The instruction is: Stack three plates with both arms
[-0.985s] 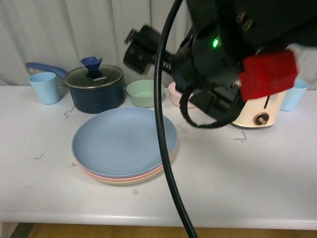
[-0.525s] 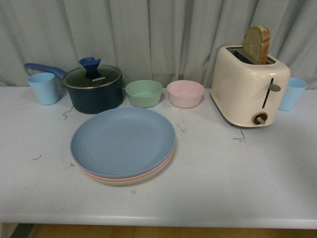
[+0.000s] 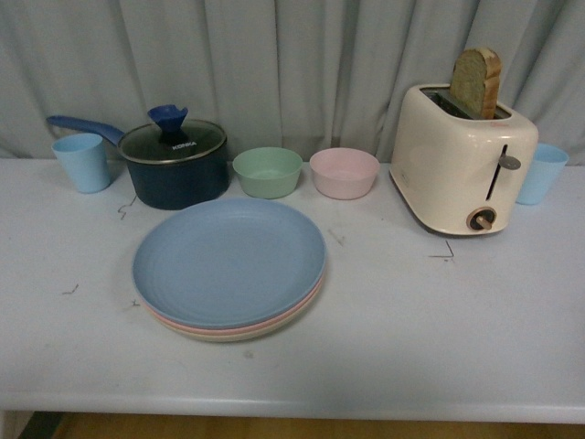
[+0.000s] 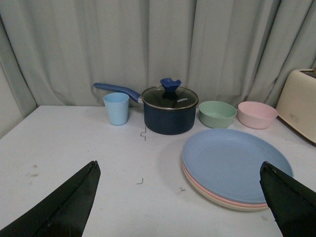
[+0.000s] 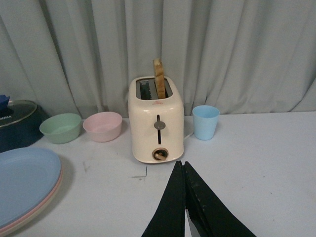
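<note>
The three plates lie in one stack on the white table. The blue plate is on top, the pink plate under it and the beige plate at the bottom. The stack also shows in the left wrist view and at the edge of the right wrist view. No arm is in the front view. My left gripper is open and empty, above the table near the stack. My right gripper is shut and empty, in front of the toaster.
At the back stand a light blue cup, a dark blue pot with a glass lid, a green bowl, a pink bowl, a cream toaster with bread and a second blue cup.
One second ago a black arm with a red block filled the upper right of the front view. It has drawn out of that view. The plate stack has not moved.
</note>
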Robot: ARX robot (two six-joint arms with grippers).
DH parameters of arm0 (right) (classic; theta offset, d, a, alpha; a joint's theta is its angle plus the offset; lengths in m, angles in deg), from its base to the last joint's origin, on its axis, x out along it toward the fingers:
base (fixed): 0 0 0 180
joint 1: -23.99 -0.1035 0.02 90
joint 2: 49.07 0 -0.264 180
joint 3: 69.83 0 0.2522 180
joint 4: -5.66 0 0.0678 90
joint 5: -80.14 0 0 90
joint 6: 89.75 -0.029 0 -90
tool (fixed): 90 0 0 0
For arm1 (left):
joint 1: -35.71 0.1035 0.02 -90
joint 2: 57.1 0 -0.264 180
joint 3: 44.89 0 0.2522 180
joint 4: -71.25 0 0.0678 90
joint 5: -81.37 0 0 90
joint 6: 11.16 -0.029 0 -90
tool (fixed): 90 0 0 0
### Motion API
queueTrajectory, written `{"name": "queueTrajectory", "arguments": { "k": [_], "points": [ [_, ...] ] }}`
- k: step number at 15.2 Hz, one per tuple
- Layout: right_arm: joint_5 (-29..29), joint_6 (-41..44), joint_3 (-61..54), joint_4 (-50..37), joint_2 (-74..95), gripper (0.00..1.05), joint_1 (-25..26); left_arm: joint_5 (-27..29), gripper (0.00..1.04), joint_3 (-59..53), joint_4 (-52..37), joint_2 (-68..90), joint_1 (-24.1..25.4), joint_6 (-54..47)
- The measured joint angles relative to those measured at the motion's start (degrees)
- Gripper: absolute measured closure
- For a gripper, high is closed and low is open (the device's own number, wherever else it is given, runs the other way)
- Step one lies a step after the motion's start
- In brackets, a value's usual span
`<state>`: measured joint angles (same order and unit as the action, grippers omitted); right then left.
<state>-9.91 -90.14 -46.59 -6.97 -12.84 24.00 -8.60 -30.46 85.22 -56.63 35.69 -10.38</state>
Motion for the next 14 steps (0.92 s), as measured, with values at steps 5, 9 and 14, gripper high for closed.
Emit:
{"name": "queueTrajectory", "arguments": {
  "k": [5,9,14],
  "points": [
    [0.0,0.0,-4.9,3.7,-8.7,1.03,0.0,0.0,0.07,0.0,0.0,0.0,0.0,0.0],
    [0.0,0.0,-6.8,7.5,-14.6,1.03,0.0,0.0,0.07,0.0,0.0,0.0,0.0,0.0],
    [0.0,0.0,-8.8,10.9,-21.1,1.03,0.0,0.0,0.07,0.0,0.0,0.0,0.0,0.0]
  ]
}}
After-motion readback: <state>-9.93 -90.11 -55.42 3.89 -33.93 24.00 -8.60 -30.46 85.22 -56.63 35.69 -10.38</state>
